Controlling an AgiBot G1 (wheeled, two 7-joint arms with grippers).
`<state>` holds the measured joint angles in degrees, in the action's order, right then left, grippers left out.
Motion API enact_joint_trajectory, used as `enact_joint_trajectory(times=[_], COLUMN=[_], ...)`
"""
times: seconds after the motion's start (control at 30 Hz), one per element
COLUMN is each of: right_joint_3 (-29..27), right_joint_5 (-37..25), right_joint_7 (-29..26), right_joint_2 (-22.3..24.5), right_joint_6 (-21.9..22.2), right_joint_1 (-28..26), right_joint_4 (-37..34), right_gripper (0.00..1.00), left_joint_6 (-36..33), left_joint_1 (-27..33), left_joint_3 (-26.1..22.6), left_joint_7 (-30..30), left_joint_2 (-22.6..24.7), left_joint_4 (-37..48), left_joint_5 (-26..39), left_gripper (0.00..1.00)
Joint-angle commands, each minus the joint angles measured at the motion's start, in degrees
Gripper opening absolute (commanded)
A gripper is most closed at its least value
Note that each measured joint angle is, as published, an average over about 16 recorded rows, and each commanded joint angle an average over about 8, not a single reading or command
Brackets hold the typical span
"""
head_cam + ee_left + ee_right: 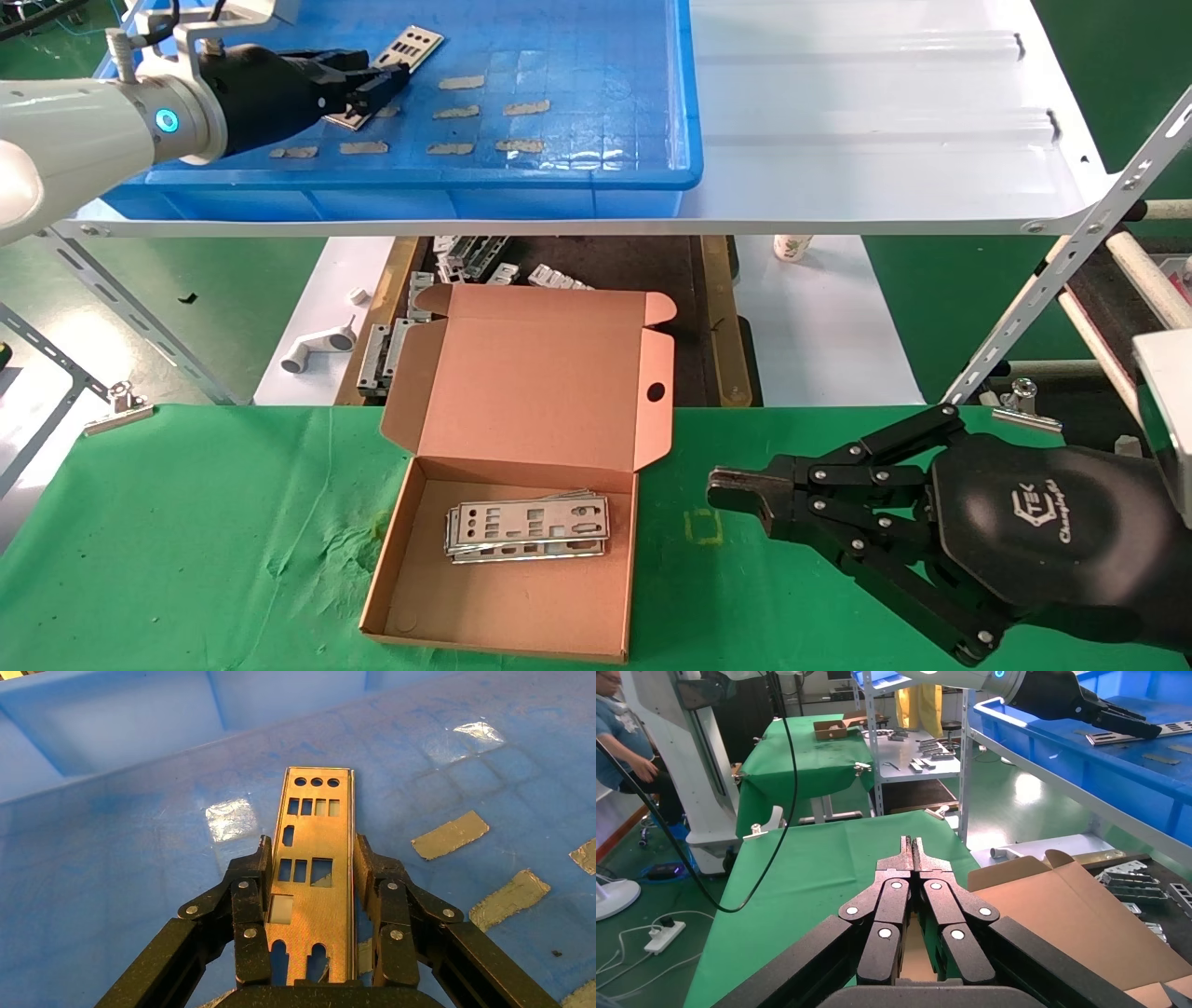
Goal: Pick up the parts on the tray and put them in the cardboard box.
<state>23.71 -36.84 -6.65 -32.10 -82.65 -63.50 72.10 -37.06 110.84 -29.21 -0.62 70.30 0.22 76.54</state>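
Note:
My left gripper (372, 86) is inside the blue tray (596, 177), its fingers closed on the long edges of a silver metal plate (410, 45). The left wrist view shows that plate (316, 860) between the fingers (249, 881), above the tray floor (126, 846). The open cardboard box (521, 596) sits on the green cloth with a small stack of plates (528, 529) in it. My right gripper (722, 489) is shut and empty, low over the cloth to the right of the box; its closed tips also show in the right wrist view (912, 843).
Tan tape strips (521, 107) dot the tray floor. The tray stands on a white ribbed shelf (885, 140). Below it lie spare plates (475, 256) and a white pipe fitting (317, 347). Metal clips (1024, 405) hold the cloth's edge. A person (624, 741) sits far off.

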Motion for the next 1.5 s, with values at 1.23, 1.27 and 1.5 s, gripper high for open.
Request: enact_joint_trajectory(times=[1.23,1.27,1.5], right_joint_3=[0.01,0.01,0.01], right_joint_5=[0.00,0.00,0.01], right_joint_7=[0.00,0.00,0.00], right_joint_2=[0.00,0.00,0.00], right_joint_6=[0.00,0.00,0.00], right_joint_1=[0.00,0.00,0.00], right_joint_4=[0.00,0.00,0.00], right_gripper=[0.00,0.00,0.00], left_joint_6=[-52.49,-53.60,-55.11], left_joint_1=[2.95,2.42,-5.29], left_joint_3=[1.30,0.96,-4.80], left_joint_7=[14.47,15.04,16.78], left_joint_2=[-14.76,-15.27,-20.23], left_joint_4=[-11.40,-12.55,-28.28], left_joint_5=[-5.14,-5.42,-10.51], left_gripper=[0.00,0.00,0.00])
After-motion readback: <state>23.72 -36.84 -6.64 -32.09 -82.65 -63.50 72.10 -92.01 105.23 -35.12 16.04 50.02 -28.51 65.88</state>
